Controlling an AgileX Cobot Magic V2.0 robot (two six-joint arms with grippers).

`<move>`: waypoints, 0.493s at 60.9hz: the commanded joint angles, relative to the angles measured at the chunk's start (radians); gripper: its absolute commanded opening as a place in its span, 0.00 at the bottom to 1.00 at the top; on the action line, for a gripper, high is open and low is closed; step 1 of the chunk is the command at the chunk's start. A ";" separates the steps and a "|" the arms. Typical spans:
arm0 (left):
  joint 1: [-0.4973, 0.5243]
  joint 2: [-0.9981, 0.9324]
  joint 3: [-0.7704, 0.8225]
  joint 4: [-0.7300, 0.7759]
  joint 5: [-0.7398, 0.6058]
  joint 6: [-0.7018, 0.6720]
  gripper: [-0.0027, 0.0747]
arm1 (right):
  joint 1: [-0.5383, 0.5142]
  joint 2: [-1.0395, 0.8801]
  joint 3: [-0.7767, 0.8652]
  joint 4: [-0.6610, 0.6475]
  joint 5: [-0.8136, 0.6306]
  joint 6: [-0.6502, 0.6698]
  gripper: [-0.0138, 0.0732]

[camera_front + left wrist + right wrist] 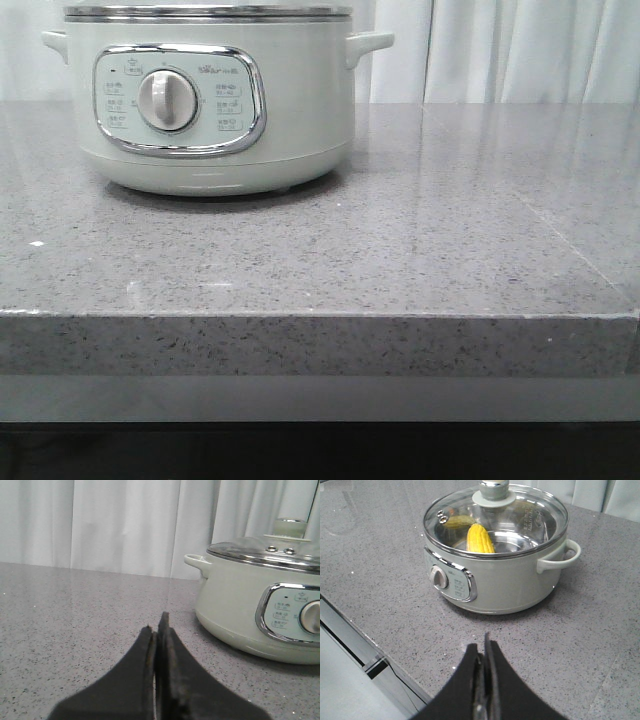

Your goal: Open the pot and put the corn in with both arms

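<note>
The pale-green pot [210, 100] stands at the back left of the grey stone counter, dial panel facing front. It also shows in the left wrist view [260, 605] and the right wrist view [495, 575]. A glass lid [496, 520] with a green knob [493, 492] sits on it. The yellow corn [479, 539] lies inside the pot under the lid. My left gripper [156, 625] is shut and empty, low over the counter beside the pot. My right gripper [482, 647] is shut and empty, above the counter near its front edge. Neither gripper shows in the front view.
A yellowish shape shows in the pot behind the corn. White curtains [500, 50] hang behind the counter. The counter's front edge [320, 315] runs across the front view, and its edge [365, 645] drops off beside my right gripper.
</note>
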 commanded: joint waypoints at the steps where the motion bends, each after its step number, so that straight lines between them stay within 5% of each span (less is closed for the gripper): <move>1: 0.002 -0.016 0.003 -0.008 -0.075 -0.002 0.01 | -0.003 -0.004 -0.023 0.007 -0.071 -0.008 0.08; 30: 0.002 -0.016 0.003 0.072 -0.068 -0.091 0.01 | -0.003 -0.004 -0.023 0.007 -0.071 -0.008 0.08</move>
